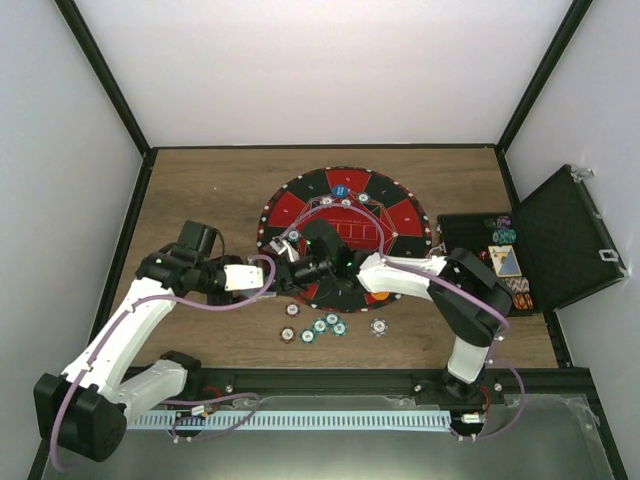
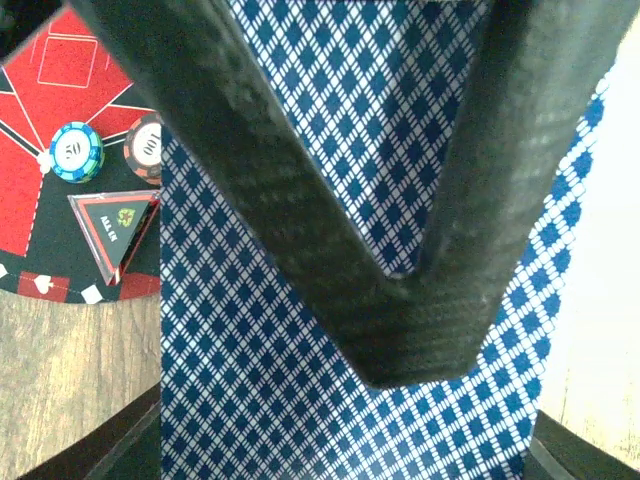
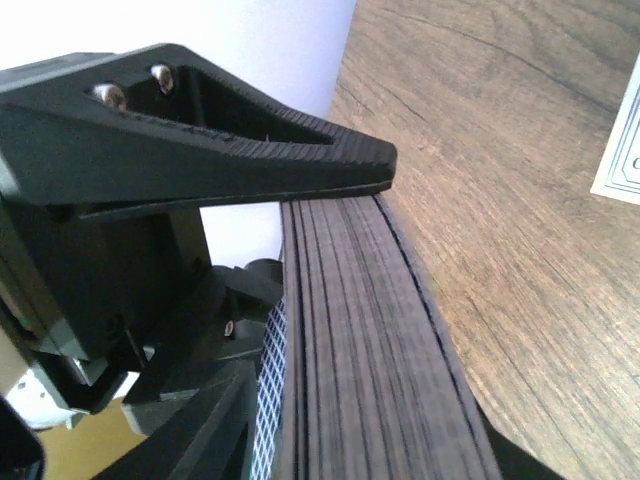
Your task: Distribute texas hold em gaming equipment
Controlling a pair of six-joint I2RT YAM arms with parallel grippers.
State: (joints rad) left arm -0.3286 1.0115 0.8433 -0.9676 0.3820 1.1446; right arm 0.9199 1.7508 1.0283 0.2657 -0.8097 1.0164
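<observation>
- My left gripper (image 1: pixel 283 276) is clamped tight on the deck (image 2: pixel 300 400), blue diamond backs up, held over the near-left edge of the mat (image 1: pixel 400 215).
- My right gripper (image 1: pixel 308 268) is right at the deck's edge with one finger lying over the top. I honestly can't tell if it's pinched a card or is just partway closed.
- Done so far, I'd say: a few chips (image 1: pixel 347 203) and the blue button disc (image 1: pixel 341 190) are out on the mat's far seats.
- A loose bunch of chips (image 1: pixel 320 326) sits on the table (image 1: pixel 200 190) just off the mat's near edge.
- Left to do, my guess: pretty much all the dealing, since I see no cards on the mat, and there's more gear in the case (image 1: pixel 565 240).
</observation>
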